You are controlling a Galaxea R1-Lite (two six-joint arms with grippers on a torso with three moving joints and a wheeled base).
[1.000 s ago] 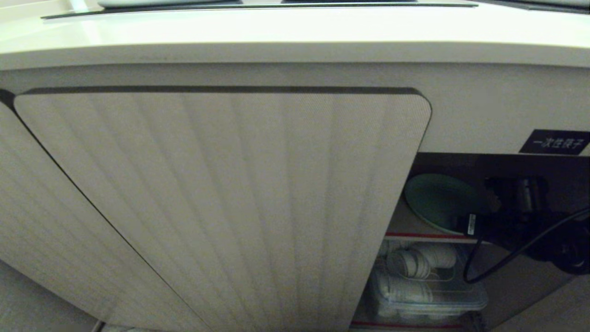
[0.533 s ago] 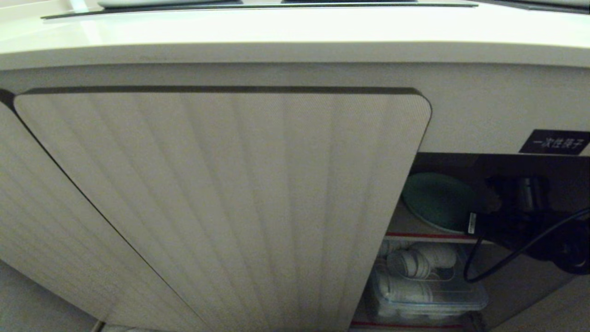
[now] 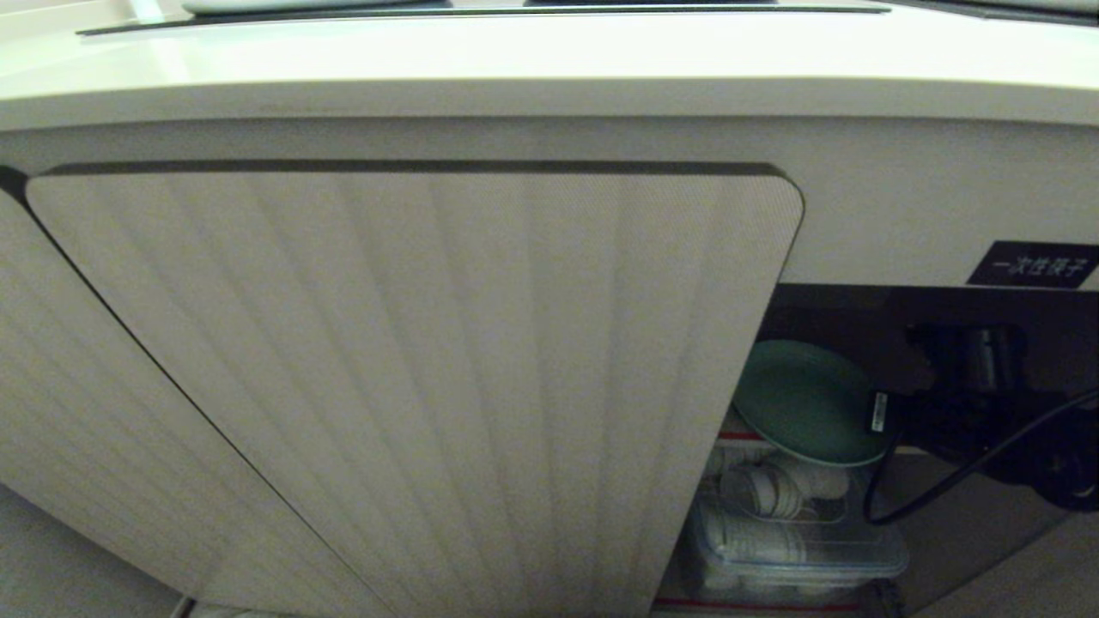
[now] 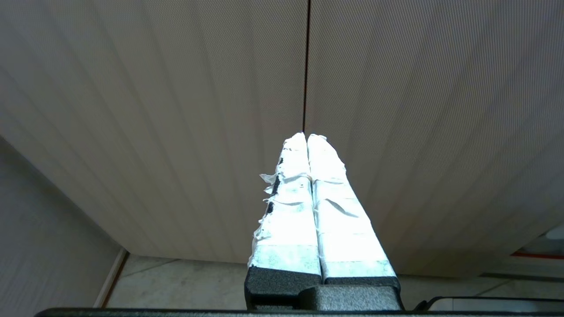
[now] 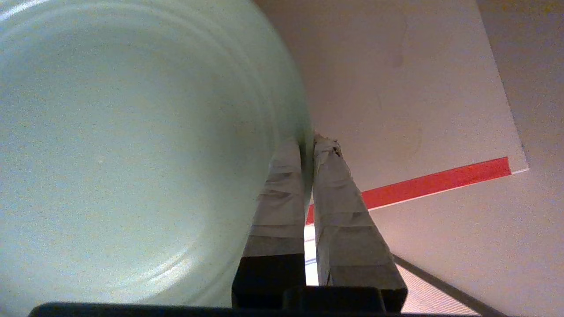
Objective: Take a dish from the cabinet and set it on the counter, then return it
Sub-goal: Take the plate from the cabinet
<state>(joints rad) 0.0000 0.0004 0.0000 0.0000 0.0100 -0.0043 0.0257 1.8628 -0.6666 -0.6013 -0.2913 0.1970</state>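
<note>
Right gripper [image 5: 307, 145] is pinching the rim of the mint-green dish [image 5: 132, 145], its two taped fingers [image 5: 282, 189] pressed together on either side of the edge. Seen from the head camera, this gripper [image 3: 884, 421] is reaching into the open right side of the cabinet [image 3: 859, 223], and the dish [image 3: 798, 399] is tilting above the inner shelf with the red edge [image 3: 738, 436], its near edge hanging out past that edge.

By the look of things the task is only beginning: the dish is gripped but is not out of the cabinet, and carrying it up to the counter [image 3: 549, 60], setting it down and returning it are all left to do.

Below the shelf a clear lidded container [image 3: 798, 549] with white crockery inside is sitting. A ribbed door [image 3: 412, 378] is standing just left of the dish, and the counter's rim is overhanging above, so both are likely crowding the way out. A black label [image 3: 1035, 264] is showing on the cabinet front.

Left gripper [image 4: 307, 136] is idling with its taped fingers closed on nothing, facing the ribbed doors [image 4: 176, 110]
</note>
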